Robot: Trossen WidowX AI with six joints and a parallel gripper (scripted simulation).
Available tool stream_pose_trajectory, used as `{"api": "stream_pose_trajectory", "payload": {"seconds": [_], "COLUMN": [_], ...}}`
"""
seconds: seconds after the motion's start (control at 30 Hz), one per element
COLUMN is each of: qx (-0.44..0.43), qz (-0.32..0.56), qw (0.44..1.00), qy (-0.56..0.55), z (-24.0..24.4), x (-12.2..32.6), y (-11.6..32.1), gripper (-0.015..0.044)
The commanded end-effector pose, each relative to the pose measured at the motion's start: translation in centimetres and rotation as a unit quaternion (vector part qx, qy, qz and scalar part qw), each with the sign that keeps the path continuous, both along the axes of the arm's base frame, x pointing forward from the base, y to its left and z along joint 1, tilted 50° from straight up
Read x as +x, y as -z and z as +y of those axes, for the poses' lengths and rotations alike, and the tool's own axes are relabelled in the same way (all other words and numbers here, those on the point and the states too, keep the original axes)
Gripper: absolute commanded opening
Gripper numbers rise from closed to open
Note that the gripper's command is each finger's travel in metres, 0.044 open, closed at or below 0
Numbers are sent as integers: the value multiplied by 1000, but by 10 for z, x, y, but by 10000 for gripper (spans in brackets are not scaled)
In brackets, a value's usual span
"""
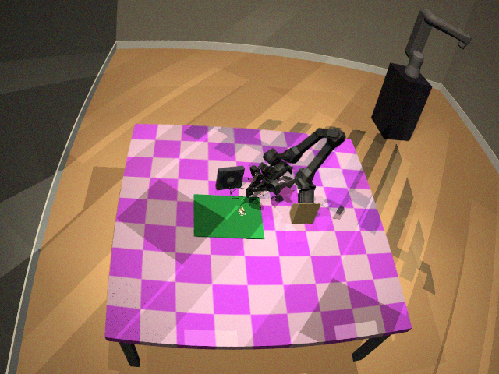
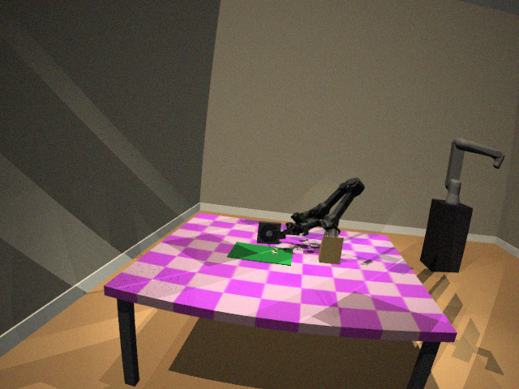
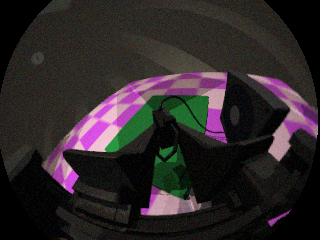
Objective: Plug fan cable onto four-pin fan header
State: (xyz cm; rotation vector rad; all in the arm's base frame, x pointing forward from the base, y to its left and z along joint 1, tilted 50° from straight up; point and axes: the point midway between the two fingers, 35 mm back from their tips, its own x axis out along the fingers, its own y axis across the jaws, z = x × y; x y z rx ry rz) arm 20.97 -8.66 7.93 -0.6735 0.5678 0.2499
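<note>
The green board [image 1: 213,227] [image 2: 247,252] [image 3: 200,106] lies flat on the checkered table. The small pale header [image 1: 242,211] [image 2: 275,250] stands near its right side; in the wrist view I cannot make it out behind the plug and fingers. The black fan [image 1: 223,178] [image 2: 263,232] [image 3: 246,105] stands upright behind the board. Its thin dark cable [image 3: 173,97] arches over to the dark plug [image 3: 162,118]. My gripper [image 1: 247,195] [image 3: 167,131] is shut on the plug and holds it above the board's back right edge, off the header. The exact height is unclear.
A tan block [image 1: 305,213] [image 2: 331,250] stands right of the board, at my arm's base. The fan stands close to the gripper's left in the top and exterior views. A grey arm on a black pedestal [image 1: 401,102] [image 2: 446,236] stands beyond the table. Shadows cross the board.
</note>
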Motion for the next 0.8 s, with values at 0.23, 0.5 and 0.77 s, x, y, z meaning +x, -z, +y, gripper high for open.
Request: {"api": "stream_pose_trajectory", "payload": {"seconds": [0.23,0.5,0.77], "qx": [-62,-83,-77], "qz": [-74,-95,-88], "qw": [995,991,992], "qy": [-37,-46,-40], "z": [0,1,2], "x": [-5,-7,-6], "y": [-9,-13,-16], "gripper": [0,0,0]}}
